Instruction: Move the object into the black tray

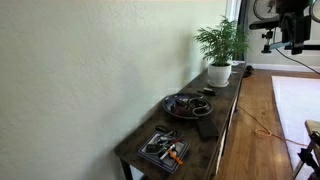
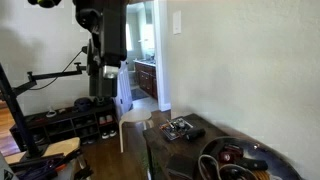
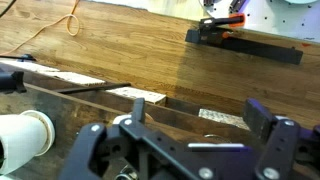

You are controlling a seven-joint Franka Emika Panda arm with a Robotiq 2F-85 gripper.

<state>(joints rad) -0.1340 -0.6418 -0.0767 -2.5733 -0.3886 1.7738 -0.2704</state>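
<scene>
Wrist view — gripper [image 3: 182,128] spread wide, holding nothing.
On the table [image 1: 226,100], the black tray [image 1: 165,150] lies well apart from it.

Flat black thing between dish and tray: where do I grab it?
Take the flat black thing across its narrow width, near the middle, from straight above. It lies flat on the table, long axis seemingly running dish to tray, so its long sides look free. Too small to confirm.

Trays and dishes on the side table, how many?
2: black tray at one end, round dish next, toward the potted plant. A dark item by the plant is unclear.
</scene>
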